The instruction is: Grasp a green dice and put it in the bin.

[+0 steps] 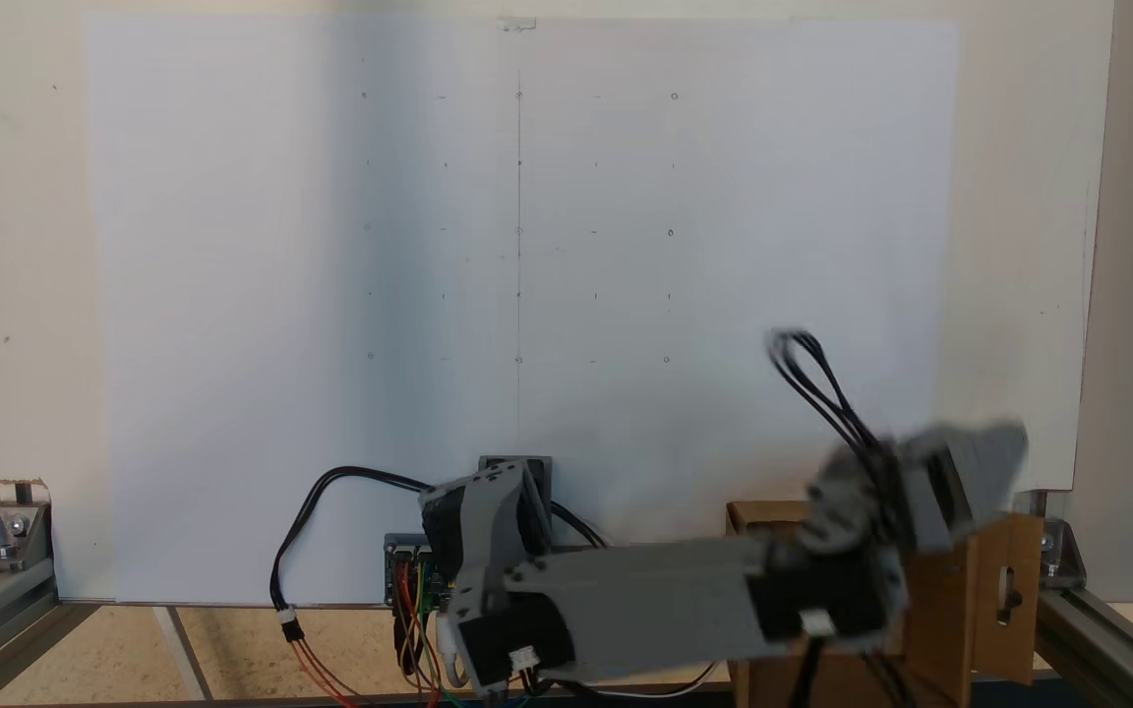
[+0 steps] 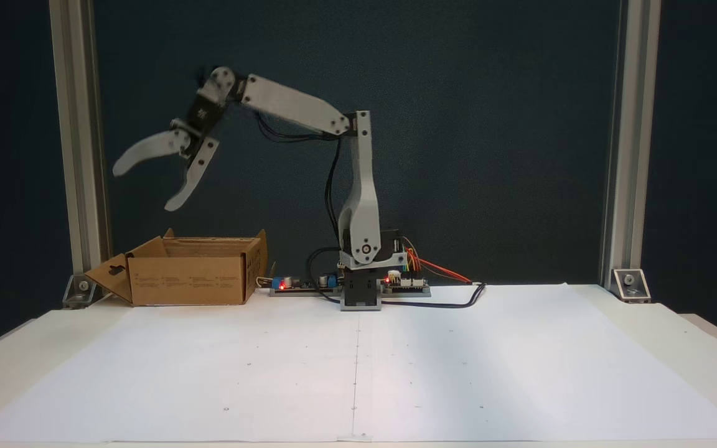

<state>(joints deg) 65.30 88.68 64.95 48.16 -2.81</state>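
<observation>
The bin (image 2: 187,280) is a brown cardboard box with open flaps, standing at the back left of the table in a fixed view; another fixed view has it at the lower right (image 1: 945,619). My gripper (image 2: 145,186) hangs in the air above the bin's left part, well clear of its rim. Its jaws are part open and nothing is between them. My forearm and wrist (image 1: 881,511) look motion-blurred over the bin. The green dice is hidden or out of view.
A large white paper sheet (image 2: 358,367) covers the table in front of the arm's base (image 2: 361,292). Circuit boards with coloured wires (image 2: 405,283) flank the base. Aluminium frame posts (image 2: 75,155) (image 2: 620,155) stand at both back corners.
</observation>
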